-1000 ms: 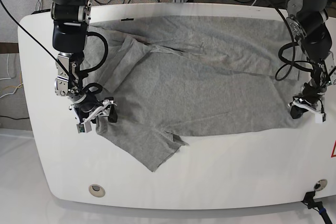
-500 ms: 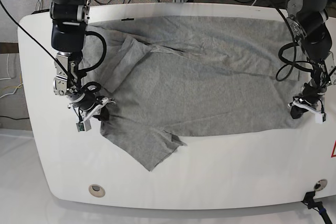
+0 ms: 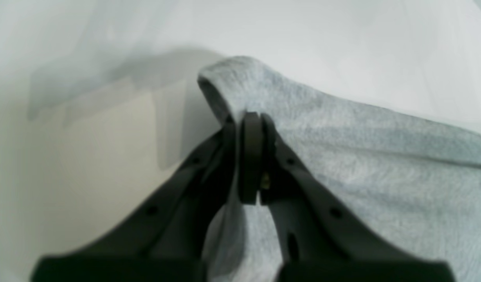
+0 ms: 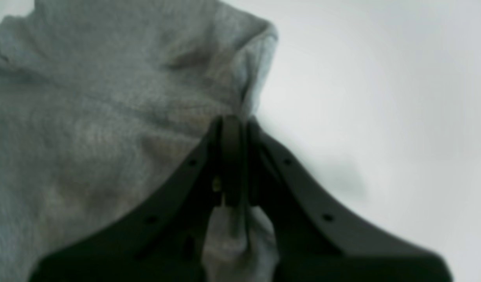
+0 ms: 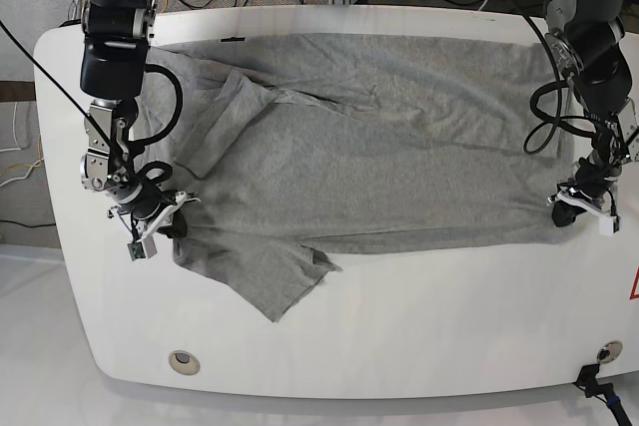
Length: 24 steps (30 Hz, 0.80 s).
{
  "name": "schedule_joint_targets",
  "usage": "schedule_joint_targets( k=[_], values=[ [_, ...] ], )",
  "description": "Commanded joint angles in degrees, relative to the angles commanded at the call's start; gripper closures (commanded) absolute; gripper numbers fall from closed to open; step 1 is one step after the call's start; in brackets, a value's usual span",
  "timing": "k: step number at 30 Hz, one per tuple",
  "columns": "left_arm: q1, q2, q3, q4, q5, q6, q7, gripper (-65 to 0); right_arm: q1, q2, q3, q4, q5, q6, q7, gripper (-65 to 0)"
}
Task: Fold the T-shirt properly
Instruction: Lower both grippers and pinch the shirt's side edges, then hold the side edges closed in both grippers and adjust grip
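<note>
Since the earlier frame the left pincer (image 5: pixel 168 218) has dragged its corner of the T-shirt (image 5: pixel 369 162) outward toward the desk's (image 5: pixel 419 346) left edge, while the right pincer (image 5: pixel 577 209) has kept its place near the right edge. Both are clenched on pinched cloth, as the wrist views show (image 3: pixel 250 156) (image 4: pixel 232 160). Judging by this, the spreading step is in hand; next comes pulling the shirt taut and flat, since one sleeve still lies skewed toward the front edge.

The T-shirt (image 5: pixel 369 157) is soft, matt heather-grey knit cloth, wrinkled. The table (image 5: pixel 419 326) looks smooth, white and faintly glossy. Gripper fingers (image 3: pixel 310 203) are matt black plastic.
</note>
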Motion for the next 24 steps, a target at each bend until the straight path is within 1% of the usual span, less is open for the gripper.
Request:
schedule_joint_targets(
  k=[3, 5, 7, 9, 13, 17, 19, 24],
  values=[
    [1.6, 0.0, 0.0, 1.3, 0.0, 0.0, 0.0, 0.0, -1.7, 0.0, 0.0, 4.7, 0.0, 0.0, -2.1, 0.0],
    [4.1, 0.4, 0.1, 6.2, 0.0, 0.0, 0.2, 0.0, -3.3, 0.0, 0.0, 7.6, 0.0, 0.0, -3.9, 0.0],
    [6.7, 1.1, 0.1, 12.1, 0.0, 0.0, 3.5, 0.0, -4.5, -0.1, 0.0, 10.8, 0.0, 0.0, -4.4, 0.0],
    [8.8, 3.2, 0.1, 19.1, 0.0, 0.0, 7.3, 0.0, -6.3, -0.1, 0.0, 13.5, 0.0, 0.0, -4.4, 0.0],
    [13.8, 5.3, 0.1, 32.2, 0.0, 0.0, 12.0, 0.0, -9.0, -0.1, 0.0, 16.5, 0.0, 0.0, -4.4, 0.0],
    [16.8, 6.5, 0.1, 41.8, 0.0, 0.0, 16.4, 0.0, -11.3, 0.1, 0.1, 19.5, 0.1, 0.0, -4.4, 0.0],
    [17.5, 6.9, 0.1, 43.5, 0.0, 0.0, 16.7, 0.0, -12.0, 0.3, 0.1, 20.1, 0.1, 0.0, -4.4, 0.0],
    [17.3, 6.5, 0.1, 43.3, 0.2, 0.0, 16.7, 0.0, -12.0, 0.2, 0.1, 20.0, 0.1, 0.0, -4.4, 0.0]
  ],
)
